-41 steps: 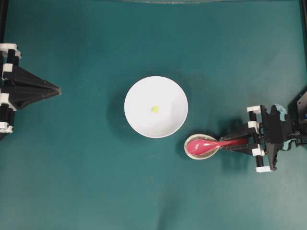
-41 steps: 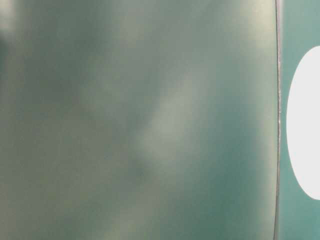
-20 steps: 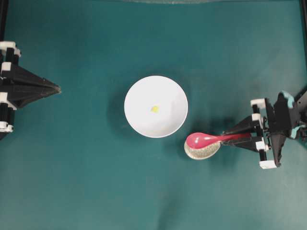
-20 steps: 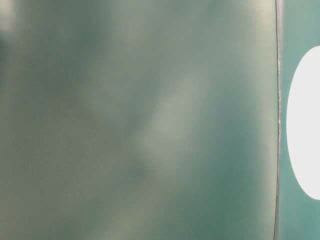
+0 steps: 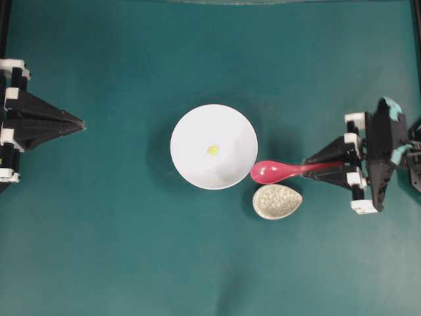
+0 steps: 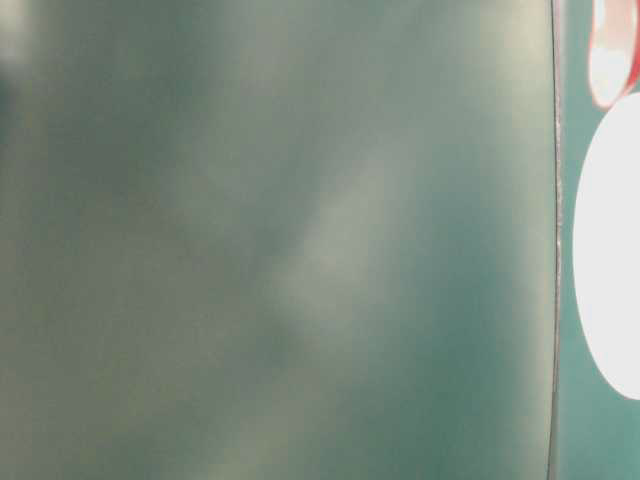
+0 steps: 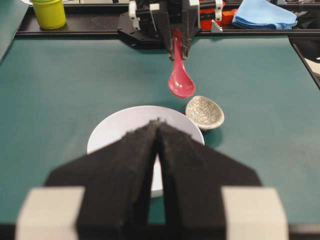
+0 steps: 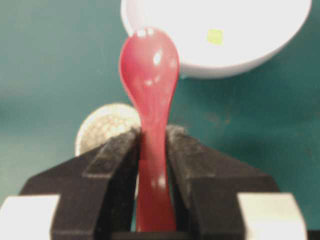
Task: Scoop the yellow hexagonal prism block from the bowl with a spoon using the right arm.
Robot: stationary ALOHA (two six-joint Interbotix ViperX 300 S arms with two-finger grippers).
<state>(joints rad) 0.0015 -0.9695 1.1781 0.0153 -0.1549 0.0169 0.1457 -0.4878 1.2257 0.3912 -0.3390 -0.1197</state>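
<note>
Mid-table, right gripper [image 5: 314, 166] clamped on spoon [image 5: 273, 172] handle end; glossy, likely slippery. Block [image 5: 212, 150] in bowl [image 5: 187, 125] tiny, light, may skid. Left gripper [image 5: 77, 123] closed, empty.

A table [image 5: 118, 250] covered in dark teal matte cloth fills the overhead view. Near its middle a large round white bowl [image 5: 191, 168] rests directly on the cloth. Just beside the bowl's lower right edge, apart from it by a narrow strip of teal, sits a small speckled grey egg-shaped spoon rest [image 5: 277, 201], its hollow facing up. In the left wrist view the spoon rest stands just right of the bowl, with a black rail along the table's far edge
</note>
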